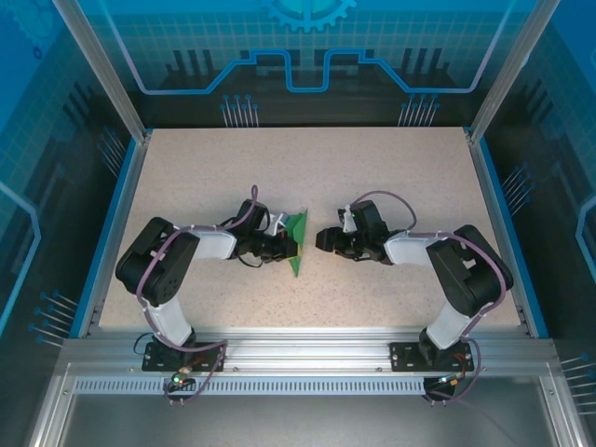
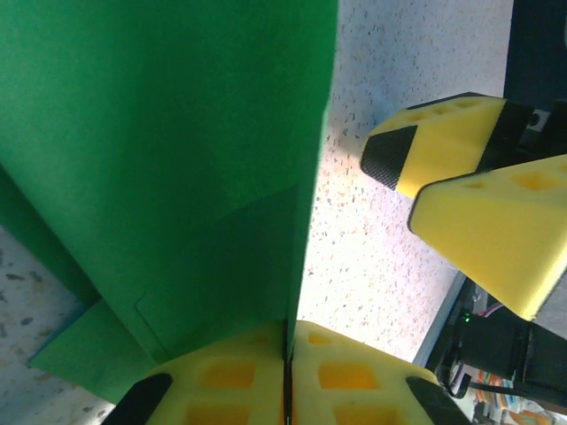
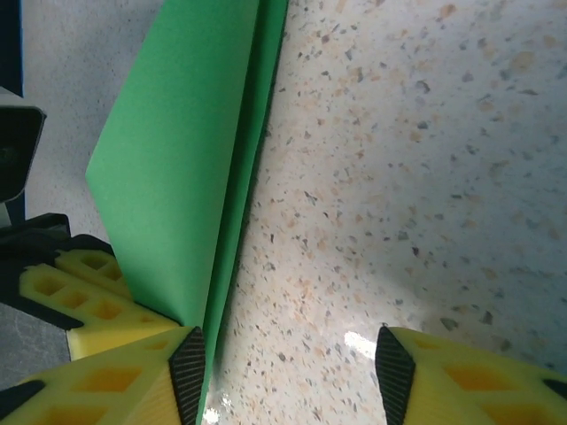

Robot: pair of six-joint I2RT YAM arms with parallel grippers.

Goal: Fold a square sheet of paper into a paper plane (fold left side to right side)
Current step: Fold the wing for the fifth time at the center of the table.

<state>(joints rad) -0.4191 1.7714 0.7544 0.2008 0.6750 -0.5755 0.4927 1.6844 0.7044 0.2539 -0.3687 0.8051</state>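
The square sheet of paper [image 1: 297,238], bright green and folded into a narrow angular shape with layered flaps, stands partly lifted off the table's middle. My left gripper [image 1: 288,248] is shut on its lower edge. In the left wrist view the paper [image 2: 168,150] rises from between the closed yellow pads, at the left gripper [image 2: 289,343]. My right gripper [image 1: 322,240] is open just right of the paper, not touching it. In the right wrist view the paper [image 3: 182,168] lies left of the right gripper [image 3: 291,372], whose jaws span bare table.
The speckled beige table [image 1: 391,177] is walled by blue rails and aluminium posts. The right gripper's yellow fingers [image 2: 443,142] face the left wrist camera at close range. The left gripper's yellow fingers [image 3: 80,292] sit beside the paper's left side.
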